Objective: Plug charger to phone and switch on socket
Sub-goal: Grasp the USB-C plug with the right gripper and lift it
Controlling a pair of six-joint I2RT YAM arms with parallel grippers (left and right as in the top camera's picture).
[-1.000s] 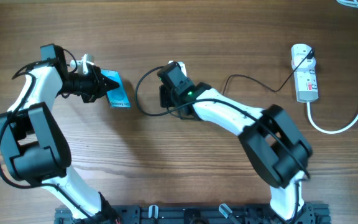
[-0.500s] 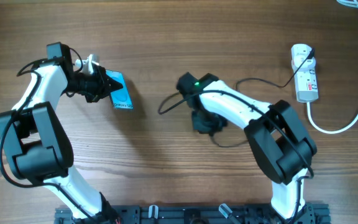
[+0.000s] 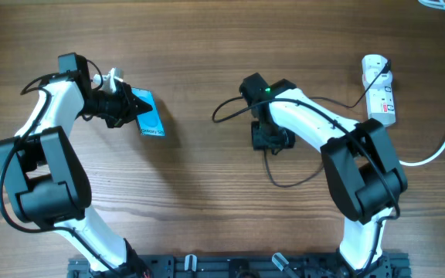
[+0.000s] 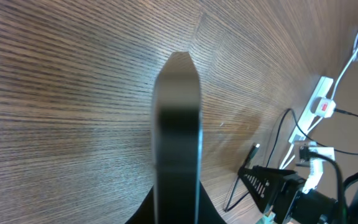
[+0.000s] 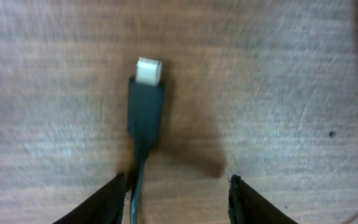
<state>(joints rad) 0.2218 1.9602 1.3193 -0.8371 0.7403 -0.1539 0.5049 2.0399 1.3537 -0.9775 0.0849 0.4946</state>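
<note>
We see the left gripper (image 3: 128, 106) pinched on the phone (image 3: 151, 116), holding it by the edge nearest the arm. The cyan screen faces up toward the overhead camera, left of table centre. In the left wrist view the phone (image 4: 178, 143) shows edge-on as a dark slab rising from between the fingers, blurred.

The right gripper (image 3: 270, 140) sits near the middle of the wooden table (image 3: 207, 216), well apart from the phone. Its wrist view shows the fingers (image 5: 114, 199) spread wide, pinching nothing. The charger's plug tip (image 5: 146, 93) lies on the wood ahead of them, pale metal end pointing away from the gripper. Its thin cable passes just inside the finger at picture left; we cannot tell whether it touches that finger.

Overhead, the charger cable (image 3: 230, 108) curls below the right gripper and runs under the right arm toward the socket (image 3: 380, 93). The socket lies at the far right edge of the table, with red marks on its face. A thick white cord (image 3: 431, 154) trails off from its lower end. We cannot tell the switch position.
</note>
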